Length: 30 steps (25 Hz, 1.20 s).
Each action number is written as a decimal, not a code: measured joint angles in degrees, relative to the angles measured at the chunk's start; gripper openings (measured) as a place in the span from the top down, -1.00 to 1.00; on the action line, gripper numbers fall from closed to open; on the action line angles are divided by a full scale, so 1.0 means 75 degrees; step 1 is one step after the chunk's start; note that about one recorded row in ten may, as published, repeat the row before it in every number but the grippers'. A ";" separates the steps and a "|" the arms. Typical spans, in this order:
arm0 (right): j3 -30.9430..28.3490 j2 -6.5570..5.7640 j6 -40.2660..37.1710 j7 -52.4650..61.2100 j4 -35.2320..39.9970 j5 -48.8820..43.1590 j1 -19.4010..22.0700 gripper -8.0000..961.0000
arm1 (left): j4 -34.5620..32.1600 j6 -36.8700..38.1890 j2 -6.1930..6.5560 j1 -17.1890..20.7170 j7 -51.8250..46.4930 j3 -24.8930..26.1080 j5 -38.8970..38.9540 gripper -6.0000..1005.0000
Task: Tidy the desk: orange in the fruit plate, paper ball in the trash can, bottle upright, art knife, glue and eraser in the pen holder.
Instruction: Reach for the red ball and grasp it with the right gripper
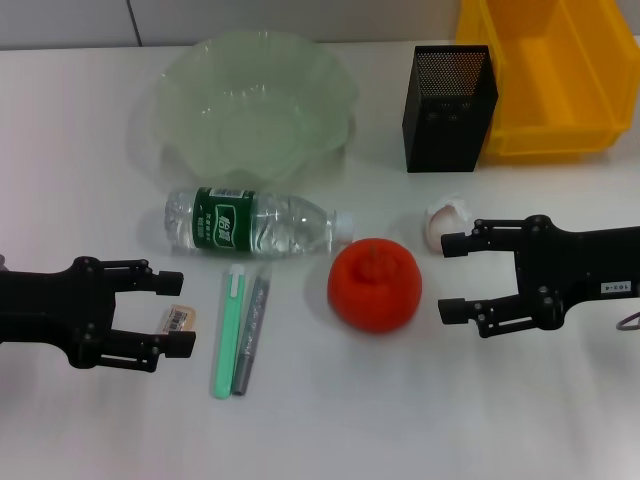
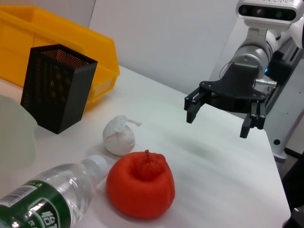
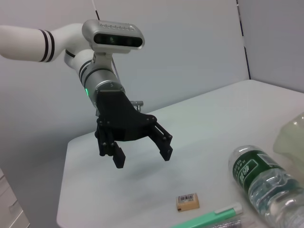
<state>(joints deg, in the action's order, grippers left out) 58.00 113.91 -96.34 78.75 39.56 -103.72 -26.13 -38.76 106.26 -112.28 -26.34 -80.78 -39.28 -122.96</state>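
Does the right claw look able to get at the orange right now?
Probably yes. The right claw is open beside the orange, with bare desk between them. The paper ball sits farther back, off that path.

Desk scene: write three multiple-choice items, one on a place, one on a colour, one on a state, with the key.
1. Where is the paper ball?
A. in the trash can
B. on the desk beside the orange
C. in the fruit plate

2. What colour is the trash can?
A. yellow
B. blue
C. black

3. How is the bottle?
A. upright
B. held in the left hand
C. lying on its side

Key: 1 B, it sits on the desk near the orange. 2 A, bright yellow walls. 3 C, it lies below the fruit plate; both hands are open and hold nothing.
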 joint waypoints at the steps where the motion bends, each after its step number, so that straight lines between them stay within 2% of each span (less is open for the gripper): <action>1: 0.0001 0.0002 0.0011 -0.0002 -0.0001 -0.0001 -0.0001 -0.75 | 0.0000 -0.0001 0.0002 -0.0001 -0.0005 -0.0004 -0.0001 -0.69; 15: -0.0011 0.0082 0.0141 -0.0094 0.0009 -0.0012 -0.0001 -0.74 | 0.0000 -0.0018 -0.0003 -0.0013 0.0041 -0.0014 0.0001 -0.69; 19: -0.0026 0.0082 0.0169 0.0178 0.0318 -0.0014 -0.0040 -0.73 | 0.0000 0.0088 -0.0006 0.0004 0.0222 0.0039 0.0051 -0.69; 24: 0.0112 0.0155 0.0048 0.1642 0.2107 -0.0346 -0.0082 -0.73 | 0.0027 0.0176 -0.0006 0.0088 0.0457 0.0188 0.0119 -0.69; 26: 0.0240 0.0254 -0.0052 0.2588 0.3040 -0.1037 -0.0291 -0.73 | 0.0036 0.0187 -0.0008 0.0137 0.0475 0.0218 0.0121 -0.69; 30: 0.0526 0.0589 -0.0548 0.4160 0.4592 -0.2824 -0.1080 -0.72 | 0.0007 0.0187 -0.0021 0.0247 0.0478 0.0225 0.0120 -0.69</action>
<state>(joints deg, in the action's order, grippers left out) 61.95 118.33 -100.45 109.95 74.00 -124.90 -34.23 -38.71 107.66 -112.44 -24.49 -77.20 -37.59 -122.06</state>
